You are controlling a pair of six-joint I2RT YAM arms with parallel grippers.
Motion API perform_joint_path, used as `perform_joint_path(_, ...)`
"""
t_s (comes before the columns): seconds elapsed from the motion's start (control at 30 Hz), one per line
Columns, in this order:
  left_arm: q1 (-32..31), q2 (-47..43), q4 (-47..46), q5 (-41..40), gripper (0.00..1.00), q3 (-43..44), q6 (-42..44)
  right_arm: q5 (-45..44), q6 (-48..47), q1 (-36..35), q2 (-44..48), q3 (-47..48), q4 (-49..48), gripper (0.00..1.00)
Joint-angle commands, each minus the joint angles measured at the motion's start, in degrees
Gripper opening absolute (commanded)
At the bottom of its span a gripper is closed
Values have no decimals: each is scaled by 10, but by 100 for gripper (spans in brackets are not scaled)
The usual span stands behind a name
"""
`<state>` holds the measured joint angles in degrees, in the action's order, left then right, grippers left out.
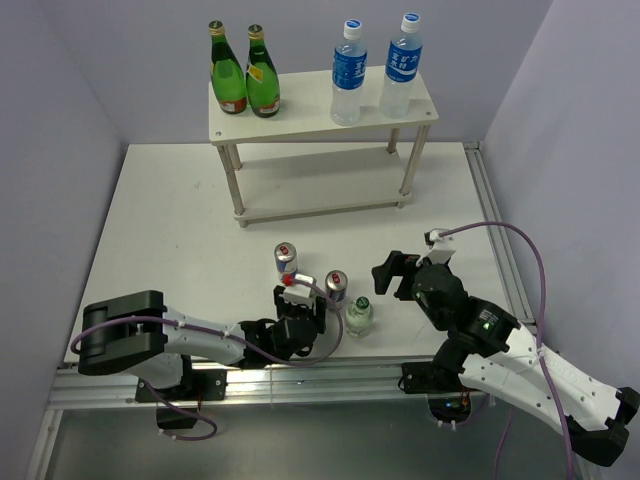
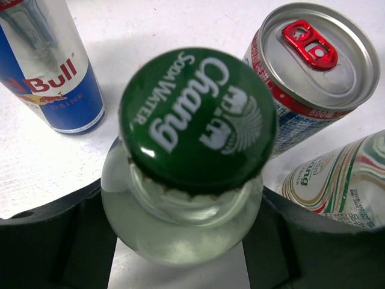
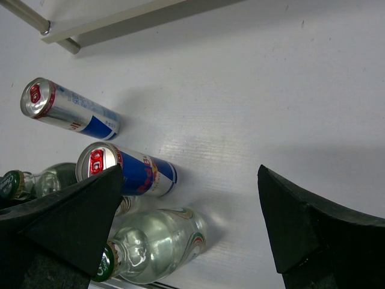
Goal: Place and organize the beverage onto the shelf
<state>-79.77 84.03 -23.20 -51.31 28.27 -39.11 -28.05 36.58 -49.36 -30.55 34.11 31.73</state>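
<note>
- Tabletop (image 1: 170, 240): two slim metal cans (image 1: 286, 259) (image 1: 336, 287), two small clear green-capped bottles (image 1: 359, 317) (image 2: 180, 232).
- Left jaws pinch one bottle; right jaws spread.
- Shelf (image 1: 305, 110): two water bottles (image 1: 348, 75) (image 1: 402, 68), two green glass bottles (image 1: 228, 78) (image 1: 263, 78).

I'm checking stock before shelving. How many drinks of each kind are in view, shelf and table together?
Green glass bottles: 2
Tall water bottles: 2
Slim cans: 2
Small green-capped bottles: 2
Total: 8
</note>
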Motion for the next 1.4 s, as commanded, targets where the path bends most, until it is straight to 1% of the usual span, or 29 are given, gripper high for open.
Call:
perform_joint_path(0.0,4,6,-29,12,32,-3,5,-15,3,-5,-3,5,-9,100)
perform_joint_path(0.03,4,1,-14,10,22,3,4,-15,3,-5,-3,5,-10,100)
perform_joint_path(0.07,4,-4,-2,9,7,6,0,-15,3,-5,-3,5,-10,100)
perform_joint_path(0.1,4,-9,9,9,3,10,-1,-15,3,-5,-3,4,-10,100)
perform_joint_path(0.13,4,-21,31,3,0,17,-1,-17,3,-5,-3,4,-10,100)
perform_joint_path(0.2,3,-36,55,0,0,24,-1,-17,3,-5,-3,4,-11,100)
perform_joint_path(0.37,2,-106,142,-13,0,47,-4,-17,3,-5,3,3,-10,100)
perform_joint_path(0.63,2,-222,220,-34,0,69,20,-20,4,-6,10,0,-11,100)
perform_joint_path(0.7,2,-247,230,-51,0,84,34,-20,4,-6,12,0,-12,100)
perform_joint_path(0.73,2,-254,250,-57,0,90,40,-19,4,-6,13,-1,-12,100)
perform_joint_path(0.93,15,-283,257,-52,0,152,119,-21,5,-9,13,-2,-11,100)
perform_joint_path(1.03,37,-272,250,-28,0,186,155,-22,6,-10,16,-2,-12,100)
perform_joint_path(1.13,79,-255,237,1,0,211,179,-22,6,-10,19,-3,-11,100)
perform_joint_path(1.2,118,-246,195,39,0,220,201,-23,6,-12,20,-3,-12,100)
perform_joint_path(1.23,133,-241,186,53,0,224,210,-23,6,-12,20,-3,-12,100)
perform_joint_path(1.27,164,-236,180,77,0,228,214,-23,6,-13,21,-3,-12,100)
perform_joint_path(1.33,208,-215,161,97,0,242,222,-23,7,-13,22,-3,-12,100)
perform_joint_path(1.37,220,-206,156,118,0,252,223,-23,7,-13,22,-4,-12,100)
